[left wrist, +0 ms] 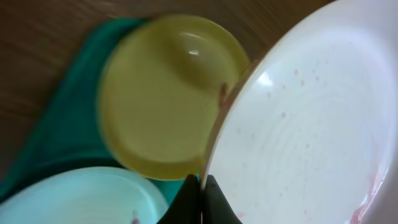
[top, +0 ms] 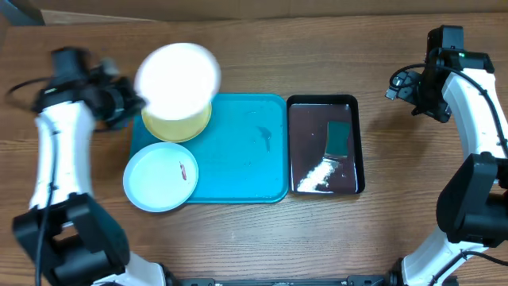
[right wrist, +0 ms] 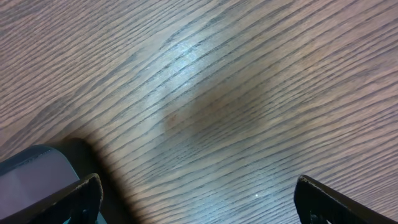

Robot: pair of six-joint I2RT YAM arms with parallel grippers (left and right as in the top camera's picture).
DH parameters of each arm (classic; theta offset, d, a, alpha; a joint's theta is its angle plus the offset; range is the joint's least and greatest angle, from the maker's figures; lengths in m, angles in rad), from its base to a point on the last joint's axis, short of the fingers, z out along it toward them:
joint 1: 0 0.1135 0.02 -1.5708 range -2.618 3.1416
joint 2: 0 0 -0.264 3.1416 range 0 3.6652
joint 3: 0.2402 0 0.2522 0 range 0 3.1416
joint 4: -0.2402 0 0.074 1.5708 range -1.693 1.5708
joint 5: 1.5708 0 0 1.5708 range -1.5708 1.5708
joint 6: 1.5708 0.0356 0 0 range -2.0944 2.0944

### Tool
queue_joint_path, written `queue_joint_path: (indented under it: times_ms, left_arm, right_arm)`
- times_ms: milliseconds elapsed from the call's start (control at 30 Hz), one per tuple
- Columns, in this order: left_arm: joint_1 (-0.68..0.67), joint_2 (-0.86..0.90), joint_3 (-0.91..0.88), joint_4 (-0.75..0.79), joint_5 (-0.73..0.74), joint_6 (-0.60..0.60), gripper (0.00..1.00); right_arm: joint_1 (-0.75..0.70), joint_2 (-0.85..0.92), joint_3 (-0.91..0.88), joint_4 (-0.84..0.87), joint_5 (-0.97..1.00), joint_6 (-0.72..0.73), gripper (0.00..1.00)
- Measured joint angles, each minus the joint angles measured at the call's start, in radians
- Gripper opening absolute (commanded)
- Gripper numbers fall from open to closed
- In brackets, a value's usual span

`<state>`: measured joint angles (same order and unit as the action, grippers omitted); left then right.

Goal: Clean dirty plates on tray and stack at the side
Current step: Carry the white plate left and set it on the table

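The white plate (top: pixel 178 77) sits in the upper left of the overhead view, blurred and raised over the tray's (top: pixel 238 151) upper-left corner. The left gripper (left wrist: pixel 201 190) is clenched on its rim, the two dark fingers pinched tight at the bottom of the wrist view. Faint pink specks dot the plate's face.

Under its lower edge the yellow plate (top: pixel 176 123) lies on the tray, partly covered. Below that the blue plate (top: pixel 161 176) overhangs the tray's left edge and carries a small reddish mark near its middle.

Just right of the tray is a black pan (top: pixel 295 143) holding a teal block (top: pixel 340 137) and a white patch (top: pixel 317 173).

In the upper right the right gripper (right wrist: pixel 199 202) hangs over the bare wooden table (right wrist: pixel 236 93) with its jaws spread wide, grasping nothing.
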<state>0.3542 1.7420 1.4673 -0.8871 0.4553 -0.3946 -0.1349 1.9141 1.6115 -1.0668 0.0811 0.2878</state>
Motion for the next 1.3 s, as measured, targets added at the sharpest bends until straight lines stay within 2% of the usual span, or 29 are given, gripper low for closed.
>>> queue_joint_path:
  times_ms: [200,367,500,633,933,1100,1167,1300]
  left_arm:
    - [0.262,0.0,0.0,-0.015,-0.013,-0.036,0.04]
    - [0.396,0.0,0.0,-0.031,-0.154,-0.077,0.04]
    - [0.412,0.0,-0.011,-0.014,-0.322,-0.106,0.04]
    - [0.404,0.0,-0.08,0.071,-0.402,-0.125,0.04]
    - [0.378,0.002,-0.283,0.278,-0.446,-0.131,0.04]
    - [0.378,0.002,-0.342,0.338,-0.452,-0.131,0.05]
    - [0.373,0.002,-0.348,0.343,-0.453,-0.131,0.14]
    - [0.359,0.002,-0.349,0.354,-0.436,-0.114,0.51]
  right_arm:
    - [0.0,0.0,0.0,0.0,0.0,0.0,1.0]
    - [0.0,0.0,0.0,0.0,0.0,0.0,1.0]
    - [0.0,0.0,0.0,0.0,0.0,0.0,1.0]
    - [0.0,0.0,0.0,0.0,0.0,0.0,1.0]
    - [0.0,0.0,0.0,0.0,0.0,0.0,1.0]
    - [0.0,0.0,0.0,0.0,0.0,0.0,1.0]
    - [0.0,0.0,0.0,0.0,0.0,0.0,1.0]
    - [0.0,0.0,0.0,0.0,0.0,0.0,1.0]
